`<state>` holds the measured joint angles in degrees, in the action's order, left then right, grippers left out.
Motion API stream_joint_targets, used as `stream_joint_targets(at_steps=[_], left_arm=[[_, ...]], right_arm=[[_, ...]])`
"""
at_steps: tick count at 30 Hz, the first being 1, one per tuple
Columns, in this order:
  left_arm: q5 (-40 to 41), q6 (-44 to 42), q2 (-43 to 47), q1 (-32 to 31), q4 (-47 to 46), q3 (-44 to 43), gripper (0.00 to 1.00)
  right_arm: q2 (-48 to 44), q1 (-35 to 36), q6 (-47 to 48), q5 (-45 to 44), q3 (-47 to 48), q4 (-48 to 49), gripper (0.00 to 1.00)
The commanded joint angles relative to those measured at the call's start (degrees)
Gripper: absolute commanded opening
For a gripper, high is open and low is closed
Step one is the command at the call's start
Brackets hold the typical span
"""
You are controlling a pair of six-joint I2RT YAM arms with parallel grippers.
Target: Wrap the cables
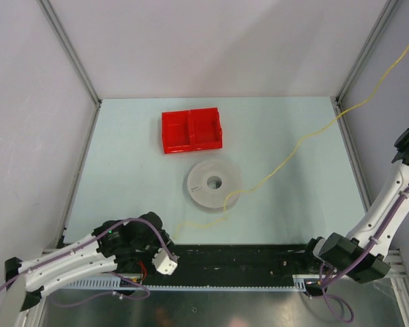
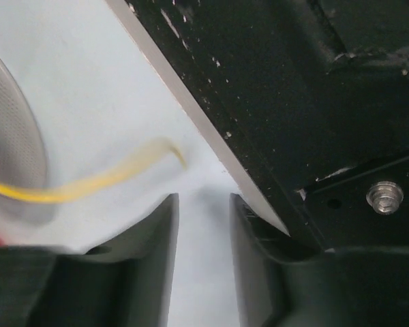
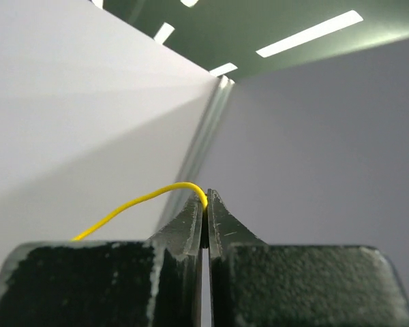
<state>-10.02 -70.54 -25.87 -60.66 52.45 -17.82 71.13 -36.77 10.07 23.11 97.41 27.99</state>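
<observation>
The yellow wire (image 1: 286,158) runs from its free end near the table's front, over a flat white spool (image 1: 199,193), then up and out at the top right. In the right wrist view my right gripper (image 3: 206,204) is shut on the wire (image 3: 136,200), held high in the air by the wall corner; the top view does not show these jaws. My left gripper (image 1: 160,238) is low at the front left, open and empty. In the left wrist view (image 2: 203,204) the wire's kinked end (image 2: 123,174) lies just ahead of it and apart from it, with the spool (image 2: 13,136) at the left.
A red two-compartment bin (image 1: 191,131) stands behind the spool. A black rail (image 1: 245,262) runs along the table's front edge, close to the right of my left fingers (image 2: 259,259). Grey walls and metal posts (image 1: 358,65) enclose the table.
</observation>
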Motion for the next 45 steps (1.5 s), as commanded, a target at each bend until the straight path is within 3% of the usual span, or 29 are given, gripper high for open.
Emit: stream_joint_targets(at_steps=[1,2,3,5,9,13,16,20,26,33,39,45], left_arm=[[-4.3,4.4,-1.2,0.2,0.0,-8.0,0.71],[-5.8,6.5,-2.2,0.2,-0.3,-10.7,0.85],[-7.6,9.8,-3.4,0.2,-0.9,-14.0,0.92],[-9.7,18.6,-6.8,0.2,-3.9,-21.5,0.98],[-9.9,37.1,-15.3,0.3,-15.5,-38.2,0.99],[-1.7,52.6,-25.2,0.5,-30.4,-52.2,0.99],[-0.9,56.8,-34.4,1.2,-34.7,-61.8,0.99],[-11.0,57.7,-45.3,3.2,-35.8,-69.9,0.98],[-24.9,56.9,-56.9,6.0,-36.8,-71.8,0.97],[-32.5,61.9,-61.7,5.6,-58.5,-69.6,0.99],[-39.7,62.4,-68.1,2.5,-61.6,-71.2,0.95],[-42.1,61.6,-66.2,-0.8,-65.6,-57.2,0.90]], right_arm=[[-5.0,-0.4,-14.8,9.5,2.5,4.3,0.00],[-6.1,-0.4,-18.5,12.1,1.7,6.1,0.00],[-7.4,-0.4,-22.5,14.8,0.6,8.3,0.00],[-9.2,0.1,-30.6,18.3,-0.9,11.8,0.00],[-10.4,3.0,-42.0,21.6,-1.2,13.2,0.00],[-11.1,7.2,-48.2,24.1,-0.9,12.9,0.00],[-11.8,9.9,-49.0,23.9,-0.4,11.7,0.00],[-10.8,11.6,-46.8,20.1,4.1,7.8,0.00],[-6.9,11.8,-41.4,9.7,13.7,2.4,0.00],[-1.6,11.8,-45.2,8.4,24.4,2.6,0.00],[2.5,11.8,-48.2,6.2,30.1,2.1,0.00],[3.4,11.8,-46.5,5.6,31.2,0.7,0.00]])
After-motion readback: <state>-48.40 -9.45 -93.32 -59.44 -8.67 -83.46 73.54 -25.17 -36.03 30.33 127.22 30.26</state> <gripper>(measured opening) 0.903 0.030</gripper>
